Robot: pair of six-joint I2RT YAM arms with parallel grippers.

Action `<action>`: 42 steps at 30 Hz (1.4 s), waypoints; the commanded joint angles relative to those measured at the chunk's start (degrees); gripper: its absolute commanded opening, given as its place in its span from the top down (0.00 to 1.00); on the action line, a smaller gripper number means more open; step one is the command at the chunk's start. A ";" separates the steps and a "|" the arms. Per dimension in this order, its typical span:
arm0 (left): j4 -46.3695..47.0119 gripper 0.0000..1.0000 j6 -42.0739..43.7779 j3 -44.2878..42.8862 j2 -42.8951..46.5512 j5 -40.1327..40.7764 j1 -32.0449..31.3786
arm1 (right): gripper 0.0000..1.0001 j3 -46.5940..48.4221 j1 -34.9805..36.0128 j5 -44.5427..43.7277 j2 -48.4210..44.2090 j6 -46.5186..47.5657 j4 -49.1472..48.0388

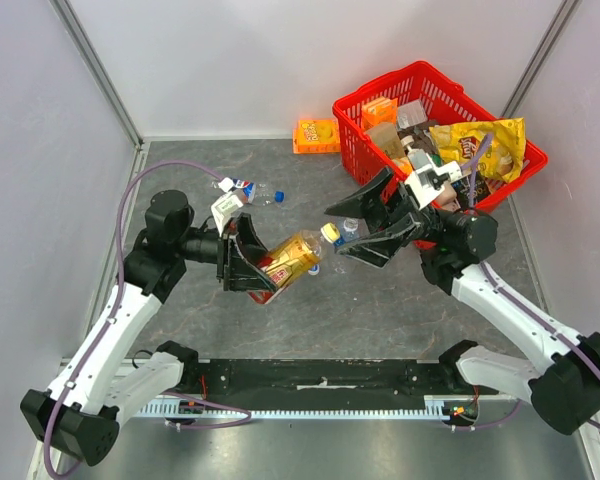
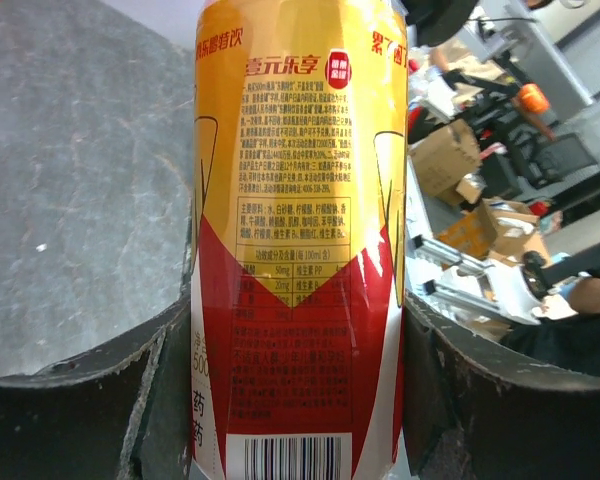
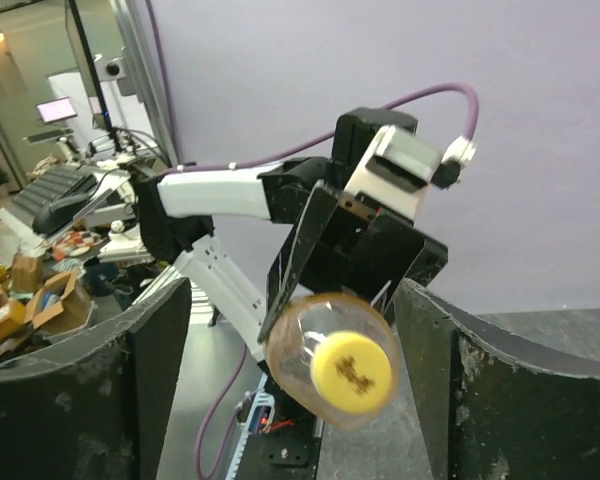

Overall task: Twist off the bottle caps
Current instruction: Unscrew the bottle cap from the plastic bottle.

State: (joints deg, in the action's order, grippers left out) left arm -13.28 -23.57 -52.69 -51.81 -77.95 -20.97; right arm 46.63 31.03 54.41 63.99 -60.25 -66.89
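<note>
My left gripper (image 1: 268,266) is shut on an amber bottle (image 1: 288,260) with a red and yellow label (image 2: 300,250). It holds the bottle tilted above the table, neck toward the right arm. The yellow cap (image 1: 330,233) sits on the neck. In the right wrist view the cap (image 3: 353,372) faces the camera between the spread fingers of my right gripper (image 3: 295,400), which is open and touches nothing. A clear bottle (image 1: 250,190) with a blue cap (image 1: 279,196) lies on the table behind the left arm. Another clear bottle (image 1: 350,227) shows partly under the right gripper (image 1: 336,236).
A red basket (image 1: 352,125) full of snack packs and boxes stands at the back right, close behind the right arm. An orange box (image 1: 316,134) lies against the back wall. Grey walls enclose the dark table on three sides.
</note>
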 commanded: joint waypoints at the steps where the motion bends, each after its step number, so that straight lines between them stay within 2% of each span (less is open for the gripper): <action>1: -11.93 0.48 12.92 -4.35 0.13 8.77 0.23 | 0.08 6.88 0.09 -5.27 -3.60 9.07 18.94; 3: -14.57 0.48 15.04 -5.05 0.13 13.86 0.23 | 0.02 8.73 0.09 -7.99 -4.57 13.90 27.91; 6: -17.47 0.51 17.76 -5.93 0.13 20.62 0.32 | 0.02 12.24 0.00 -13.79 -5.27 19.37 41.19; 9: -19.68 0.52 19.53 -7.25 0.66 26.35 0.23 | 0.02 16.11 0.09 -16.70 -3.26 20.87 51.04; 14: -20.82 0.52 21.54 -8.13 3.11 34.08 0.14 | 0.02 18.58 0.00 -19.25 1.13 17.28 56.77; 18: -21.26 0.54 22.43 -7.35 5.05 41.99 0.14 | 0.02 18.85 0.00 -18.29 4.82 12.28 55.13; 23: -22.31 0.59 23.22 -6.29 5.06 46.05 0.14 | 0.03 18.23 0.09 -19.52 8.08 7.96 53.89; 26: -23.20 0.61 23.48 -6.11 4.61 46.93 -0.12 | 0.09 17.79 0.17 -19.08 9.84 5.77 52.22; 31: -23.11 0.62 23.48 -6.29 4.62 48.95 -0.74 | 0.25 15.51 0.44 -18.91 12.47 0.32 47.04; 39: -23.20 0.64 25.07 -6.29 4.00 48.60 -1.18 | 0.29 15.42 3.25 -20.48 17.22 -2.68 43.17; 42: -23.37 0.64 25.15 -6.20 4.17 48.60 -1.44 | 0.34 15.24 3.52 -20.93 18.19 -3.73 41.06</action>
State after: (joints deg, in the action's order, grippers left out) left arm -37.63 -1.28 -58.22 -48.07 -30.04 -22.00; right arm 61.82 34.11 34.81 81.65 -61.49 -20.10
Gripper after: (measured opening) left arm 0.710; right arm 0.684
